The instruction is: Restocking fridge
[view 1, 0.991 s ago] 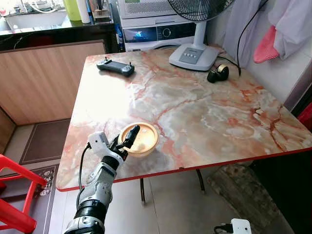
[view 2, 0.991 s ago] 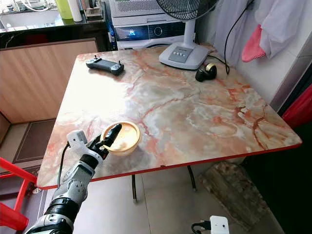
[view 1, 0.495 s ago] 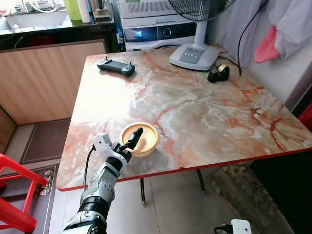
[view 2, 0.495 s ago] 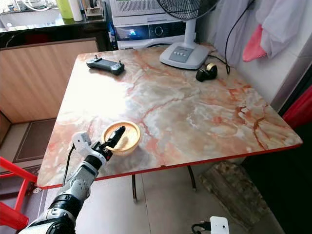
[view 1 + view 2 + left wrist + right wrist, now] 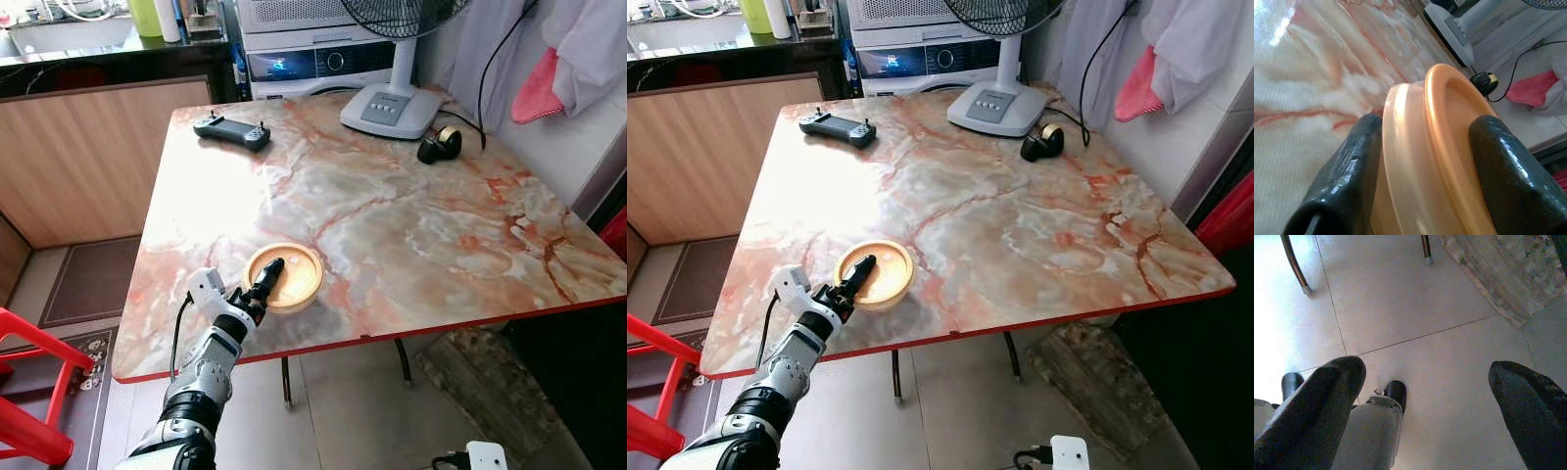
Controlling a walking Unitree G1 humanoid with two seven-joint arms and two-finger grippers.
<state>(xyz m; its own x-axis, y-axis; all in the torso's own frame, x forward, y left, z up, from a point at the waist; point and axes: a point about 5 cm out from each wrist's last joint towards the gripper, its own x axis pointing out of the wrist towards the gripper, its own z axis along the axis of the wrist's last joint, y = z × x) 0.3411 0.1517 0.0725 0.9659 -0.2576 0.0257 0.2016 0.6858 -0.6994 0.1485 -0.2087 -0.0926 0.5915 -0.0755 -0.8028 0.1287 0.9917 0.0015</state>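
A shallow orange bowl sits near the front left edge of the marble table. My left gripper reaches up from below the table edge and is shut on the bowl's near rim. In the left wrist view the two black fingers press on either side of the bowl's rim, one on top of the lid and one underneath the rim. The bowl rests on the tabletop. My right gripper hangs open over the tiled floor with nothing between its fingers.
A black handheld controller lies at the table's far left. A white fan base and a black tape roll stand at the far right. A red chair is at my left, and a stone mat lies under the table.
My left gripper has come down and forward, from hovering over the bowl's rim to closing on it. The bowl has hardly shifted.
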